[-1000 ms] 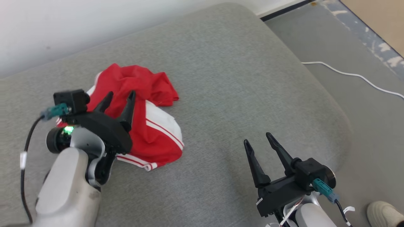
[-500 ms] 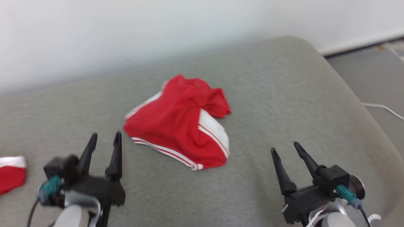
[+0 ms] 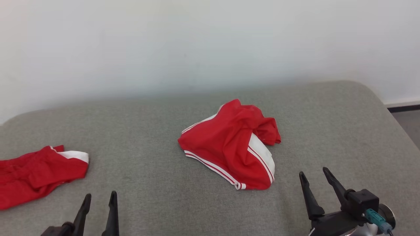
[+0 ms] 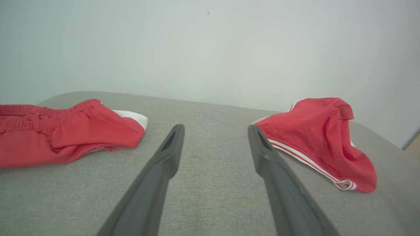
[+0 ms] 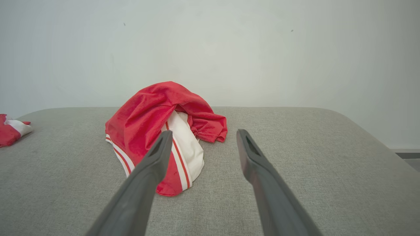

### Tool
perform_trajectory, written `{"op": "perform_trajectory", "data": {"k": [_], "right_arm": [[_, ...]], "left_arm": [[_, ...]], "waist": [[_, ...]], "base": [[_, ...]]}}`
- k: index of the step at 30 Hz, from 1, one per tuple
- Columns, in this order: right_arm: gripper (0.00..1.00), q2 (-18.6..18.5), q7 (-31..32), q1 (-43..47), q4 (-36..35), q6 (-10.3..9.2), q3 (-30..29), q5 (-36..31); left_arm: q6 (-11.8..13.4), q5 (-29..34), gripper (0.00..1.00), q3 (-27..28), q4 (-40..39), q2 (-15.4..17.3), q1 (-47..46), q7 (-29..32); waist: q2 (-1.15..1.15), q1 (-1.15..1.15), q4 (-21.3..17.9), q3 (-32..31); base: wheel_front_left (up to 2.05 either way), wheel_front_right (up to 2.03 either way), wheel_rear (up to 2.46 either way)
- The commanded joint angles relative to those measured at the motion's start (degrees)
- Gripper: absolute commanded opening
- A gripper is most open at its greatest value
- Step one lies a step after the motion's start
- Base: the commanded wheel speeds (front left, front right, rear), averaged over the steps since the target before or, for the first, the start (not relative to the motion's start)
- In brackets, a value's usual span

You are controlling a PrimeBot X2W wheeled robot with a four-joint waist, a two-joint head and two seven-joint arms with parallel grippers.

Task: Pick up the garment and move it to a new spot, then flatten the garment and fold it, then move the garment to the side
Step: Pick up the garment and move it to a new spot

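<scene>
Left gripper [image 3: 100, 194] fingers spread, nothing between them, over bare grey cushion [image 3: 147, 131]. Right gripper [image 3: 313, 171] also spread and empty. Red garment [image 3: 229, 144] is a crumpled heap just ahead-left of the right gripper, apart from it, and ahead-right of the left gripper. Second red garment [image 3: 36, 173] lies ahead-left of the left gripper, well apart from the heap.

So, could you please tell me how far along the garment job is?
Possibly done: one red garment lies aside at the left. In hand: nothing; the left end effector and right end effector are open and empty. Left: the crumpled garment at centre needs flattening, folding and moving aside.
</scene>
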Motion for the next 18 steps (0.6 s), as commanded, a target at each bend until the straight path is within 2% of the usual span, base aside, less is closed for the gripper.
{"op": "perform_trajectory", "data": {"k": [1, 18], "right_arm": [[1.00, -0.34, -0.22, 0.74, 0.24, -0.14, -0.49, 0.41], [1.00, 1.23, -0.37, 1.77, 1.67, -0.14, -3.25, -1.04]], "left_arm": [[-0.16, 0.49, 1.00, 0.45, -0.45, -0.04, 0.80, -0.03], [-1.53, 3.60, 1.00, 4.50, -2.42, -2.83, 4.86, -0.04]], "waist": [[0.00, 0.01, 1.29, -1.34], [0.00, 0.01, 0.50, -1.05]], "base": [[0.00, 0.00, 0.00], [0.00, 0.00, 0.00]]}}
